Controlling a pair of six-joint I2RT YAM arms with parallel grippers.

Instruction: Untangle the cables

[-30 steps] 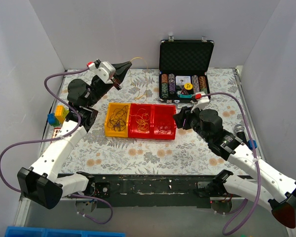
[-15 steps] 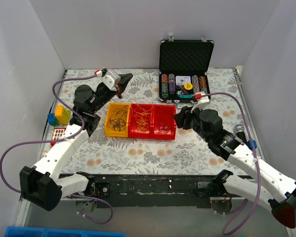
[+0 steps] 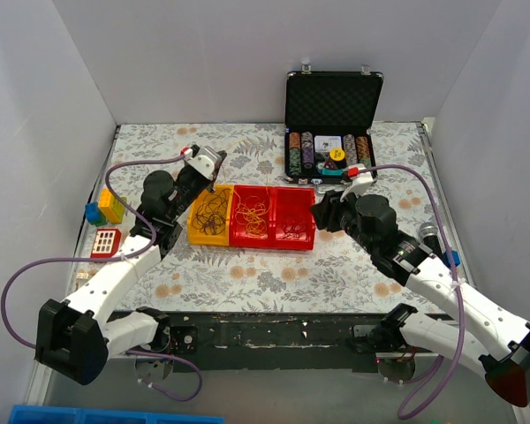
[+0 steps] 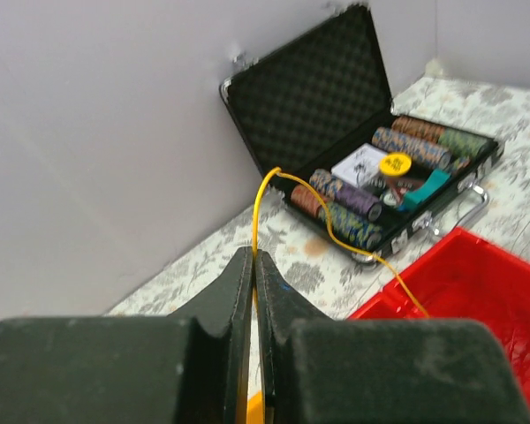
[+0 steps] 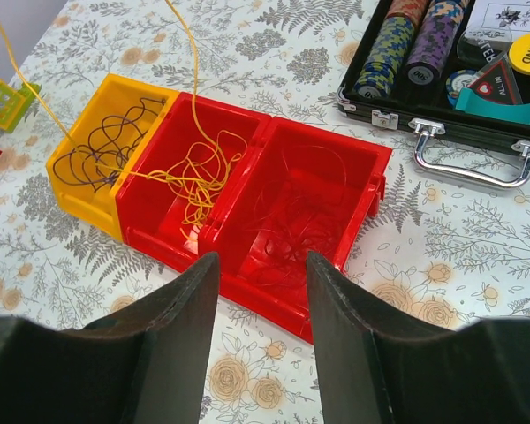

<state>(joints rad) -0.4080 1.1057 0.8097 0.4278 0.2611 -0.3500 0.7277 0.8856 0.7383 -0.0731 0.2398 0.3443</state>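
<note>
Yellow cable rises from the left gripper, whose jaws are pressed together on it at the far corner of the yellow bin; the strand arcs down toward the middle red bin, where a yellow tangle lies; dark strands fill the yellow bin and thin red wires the right red bin; the right gripper hovers at that bin's right edge, jaws apart and empty; a chip case stands open behind.

Bright, even, diffuse light, faint shadows; left wrist view softly blurred, left hand out of focus.
</note>
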